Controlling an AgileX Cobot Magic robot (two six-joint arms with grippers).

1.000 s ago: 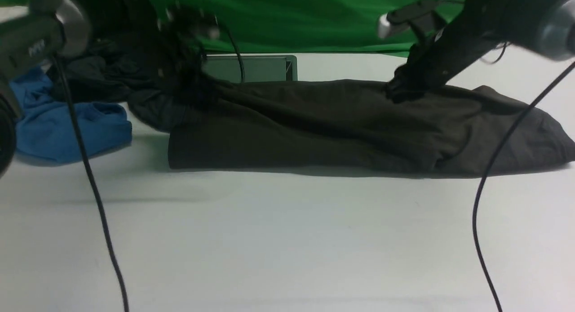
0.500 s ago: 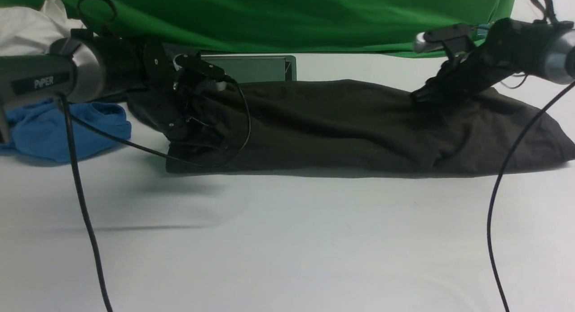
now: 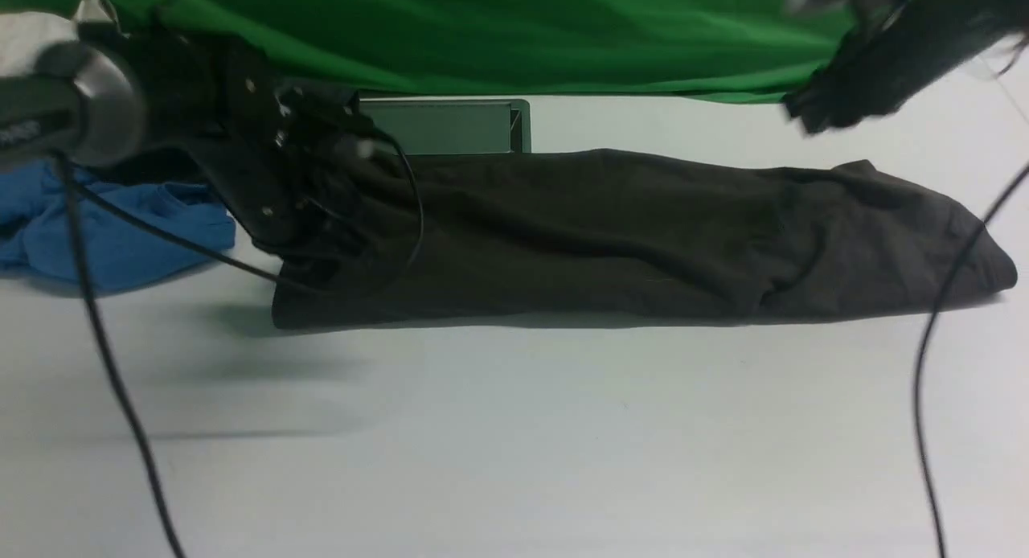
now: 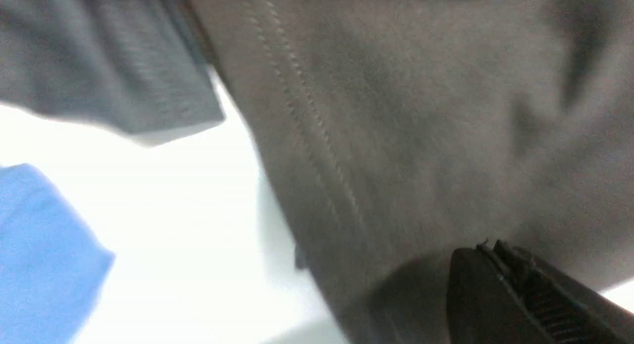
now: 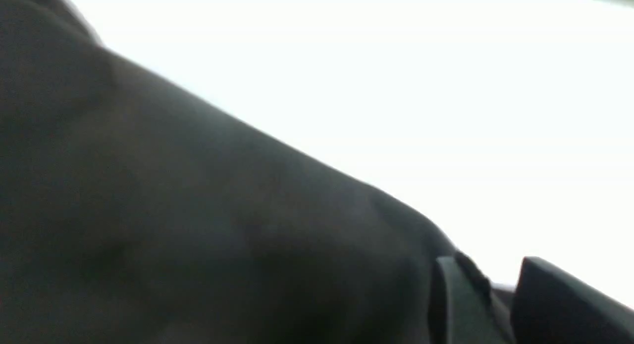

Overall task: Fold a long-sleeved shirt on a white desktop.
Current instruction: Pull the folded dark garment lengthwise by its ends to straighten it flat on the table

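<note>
The long-sleeved shirt [image 3: 611, 228], dark olive-charcoal, lies folded into a long low band across the white desktop [image 3: 514, 429]. My left gripper [image 3: 321, 212] is down at the band's left end. In the left wrist view its jaws [image 4: 488, 247] are pressed together, against the stitched shirt cloth [image 4: 421, 111]. My right gripper [image 3: 796, 112] hangs blurred in the air above the band's right part, not touching it. The right wrist view shows its jaws [image 5: 495, 274] apart, with white desktop showing between them and the shirt [image 5: 173, 210] alongside.
A blue garment [image 3: 120, 236] lies on the desktop left of the shirt, and a darker garment's edge [image 4: 99, 61] lies beside it. A grey flat box [image 3: 450, 125] stands behind the shirt under the green backdrop [image 3: 522, 35]. Black cables [image 3: 104, 357] [image 3: 924, 397] hang at both sides.
The right gripper has let go of the shirt's back edge and risen up to the right. The left gripper came down onto the left end, and the band slid left and toward me.
</note>
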